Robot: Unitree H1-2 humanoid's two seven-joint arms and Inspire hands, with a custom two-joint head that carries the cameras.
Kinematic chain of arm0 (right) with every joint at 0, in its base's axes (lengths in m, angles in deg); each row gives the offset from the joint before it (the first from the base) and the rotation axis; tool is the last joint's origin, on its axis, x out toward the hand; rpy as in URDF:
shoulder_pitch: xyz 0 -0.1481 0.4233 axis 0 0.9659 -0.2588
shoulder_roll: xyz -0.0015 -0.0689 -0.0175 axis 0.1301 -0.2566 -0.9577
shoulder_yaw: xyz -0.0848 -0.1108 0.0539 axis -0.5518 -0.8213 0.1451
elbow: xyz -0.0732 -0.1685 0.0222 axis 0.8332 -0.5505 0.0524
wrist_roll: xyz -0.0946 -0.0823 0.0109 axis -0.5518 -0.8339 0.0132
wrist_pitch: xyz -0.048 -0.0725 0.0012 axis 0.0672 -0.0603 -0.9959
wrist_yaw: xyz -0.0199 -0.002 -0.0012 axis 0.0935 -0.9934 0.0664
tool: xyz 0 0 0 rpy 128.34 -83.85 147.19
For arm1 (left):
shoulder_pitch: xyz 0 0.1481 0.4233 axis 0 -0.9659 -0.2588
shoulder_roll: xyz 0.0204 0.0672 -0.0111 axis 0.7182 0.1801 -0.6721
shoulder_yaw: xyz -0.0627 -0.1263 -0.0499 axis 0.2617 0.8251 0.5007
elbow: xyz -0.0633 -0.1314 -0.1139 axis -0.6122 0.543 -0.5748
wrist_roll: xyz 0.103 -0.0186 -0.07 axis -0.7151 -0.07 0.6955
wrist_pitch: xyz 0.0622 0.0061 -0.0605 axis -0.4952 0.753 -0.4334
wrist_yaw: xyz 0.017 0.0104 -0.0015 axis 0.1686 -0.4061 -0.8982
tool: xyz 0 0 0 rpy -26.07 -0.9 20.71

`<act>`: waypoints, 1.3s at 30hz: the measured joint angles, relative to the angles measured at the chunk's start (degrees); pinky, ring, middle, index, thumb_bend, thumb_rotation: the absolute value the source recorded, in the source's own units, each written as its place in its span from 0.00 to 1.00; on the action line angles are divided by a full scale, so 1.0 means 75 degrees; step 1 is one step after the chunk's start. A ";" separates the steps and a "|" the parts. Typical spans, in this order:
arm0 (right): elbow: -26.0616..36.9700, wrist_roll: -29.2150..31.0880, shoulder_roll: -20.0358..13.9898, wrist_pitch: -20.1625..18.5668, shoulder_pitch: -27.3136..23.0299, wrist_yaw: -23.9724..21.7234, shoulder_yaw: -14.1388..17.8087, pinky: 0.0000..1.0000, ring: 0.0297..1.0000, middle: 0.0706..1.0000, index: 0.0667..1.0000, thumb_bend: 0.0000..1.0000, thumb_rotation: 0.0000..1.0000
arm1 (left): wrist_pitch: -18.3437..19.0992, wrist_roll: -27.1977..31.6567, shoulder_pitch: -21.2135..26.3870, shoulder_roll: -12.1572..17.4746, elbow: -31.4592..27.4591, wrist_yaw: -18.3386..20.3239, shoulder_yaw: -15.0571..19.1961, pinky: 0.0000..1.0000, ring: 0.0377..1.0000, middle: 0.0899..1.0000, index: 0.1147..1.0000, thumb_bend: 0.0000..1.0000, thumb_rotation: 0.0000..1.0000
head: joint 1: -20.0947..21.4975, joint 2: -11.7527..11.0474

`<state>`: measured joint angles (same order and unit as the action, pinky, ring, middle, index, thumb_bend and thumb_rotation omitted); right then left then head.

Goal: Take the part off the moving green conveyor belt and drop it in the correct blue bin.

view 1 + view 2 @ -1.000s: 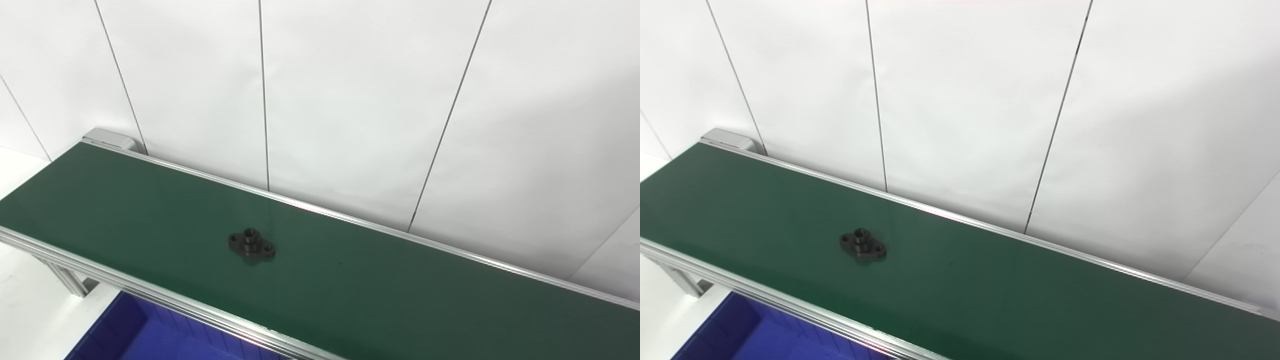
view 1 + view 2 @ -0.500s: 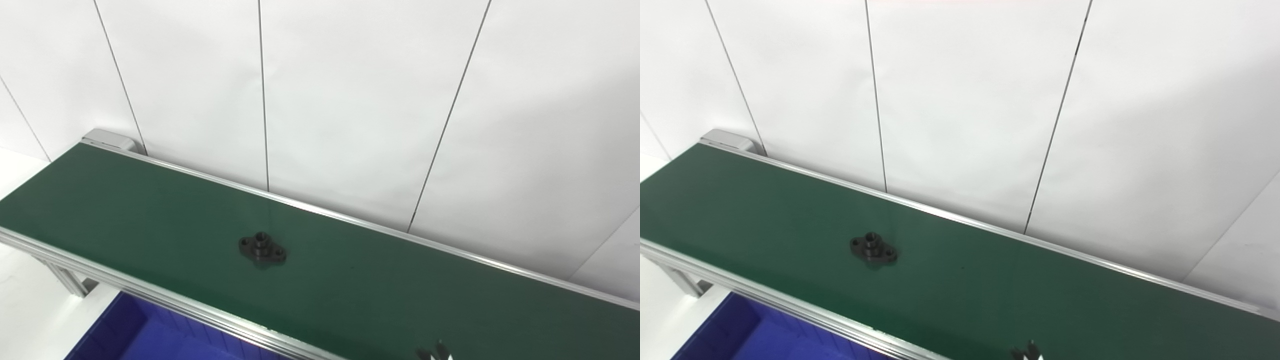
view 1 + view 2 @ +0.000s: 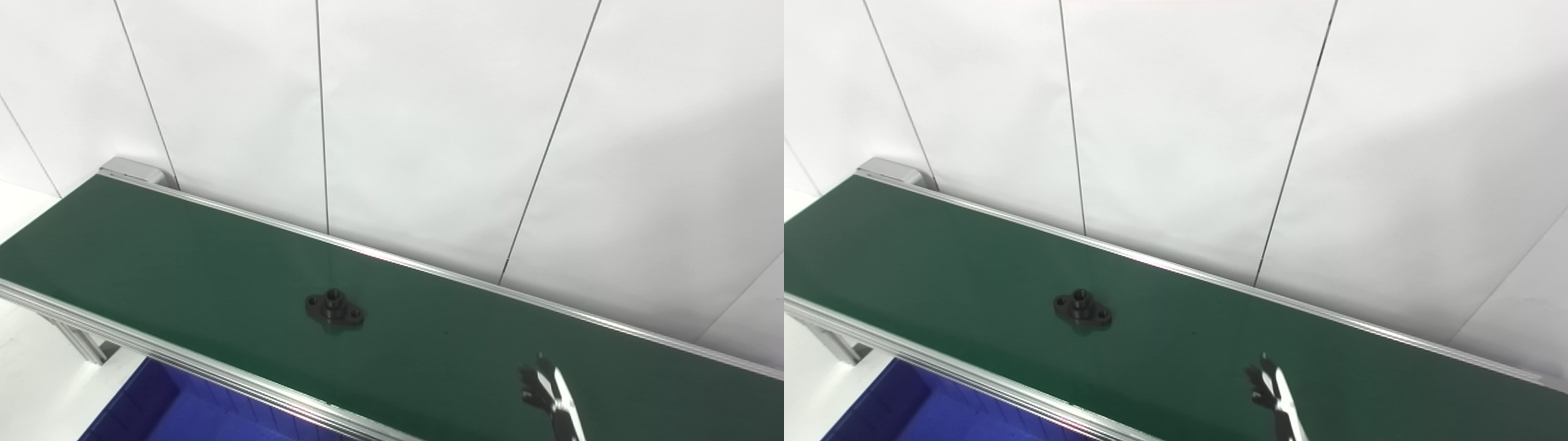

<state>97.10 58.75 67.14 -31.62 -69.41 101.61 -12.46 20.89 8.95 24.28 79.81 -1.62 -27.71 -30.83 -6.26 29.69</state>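
A small black flanged part (image 3: 334,309) with a raised centre hub and two bolt holes lies flat on the green conveyor belt (image 3: 153,257), about mid-belt. My right hand (image 3: 548,392) rises from the bottom edge, well to the right of the part and apart from it. Its black fingertips (image 3: 1265,383) and white finger segments show, spread apart, and they hold nothing. The left hand is out of sight.
A blue bin (image 3: 165,410) sits below the belt's near aluminium rail (image 3: 184,361) at the lower left. White wall panels stand right behind the belt's far rail (image 3: 429,269). The belt's end roller housing (image 3: 131,168) is at the far left.
The part has ridden rightwards along the belt. My right hand has come up from the bottom edge over the belt, where earlier only its tips, or nothing, showed.
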 measured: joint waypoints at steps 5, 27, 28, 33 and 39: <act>0.0254 0.0086 0.0135 -0.0736 -0.0452 -0.0753 0.0282 0.70 0.78 0.81 0.91 0.83 0.61 | 0.0000 0.0045 -0.0101 0.0111 -0.0233 -0.0075 0.0087 0.71 0.79 0.83 0.81 0.87 0.77 | 0.0577 0.0423; 0.0732 -0.0803 0.0687 -0.2590 -0.1887 -0.2182 0.0631 0.69 0.78 0.84 0.90 0.75 0.41 | -0.0004 0.0693 -0.0539 -0.0278 -0.0899 0.1379 0.1462 0.80 0.85 0.89 0.89 0.83 0.81 | 0.1819 0.1771; 0.0670 -0.0845 0.0682 -0.2675 -0.1940 -0.2258 0.0629 0.69 0.78 0.84 0.91 0.75 0.41 | -0.0004 0.0699 -0.0545 -0.0314 -0.0898 0.1463 0.1523 0.81 0.85 0.89 0.88 0.83 0.81 | 0.1831 0.1771; 0.0334 -0.1021 0.0585 -0.2899 -0.2297 -0.2616 0.0627 0.67 0.77 0.84 0.91 0.76 0.40 | -0.0004 0.0703 -0.0597 -0.0377 -0.0892 0.1791 0.1811 0.82 0.85 0.88 0.88 0.83 0.83 | 0.1796 0.1783; -0.0193 -0.1106 0.0555 -0.3066 -0.2834 -0.2832 0.0586 0.69 0.78 0.83 0.90 0.78 0.41 | -0.0004 0.0784 -0.0696 -0.0571 -0.0872 0.2266 0.2114 0.82 0.85 0.88 0.88 0.82 0.82 | 0.1784 0.1736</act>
<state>95.66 50.45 71.31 -54.62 -90.67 80.37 -8.06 20.87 14.83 19.06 75.53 -8.16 -10.72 -14.98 7.12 42.71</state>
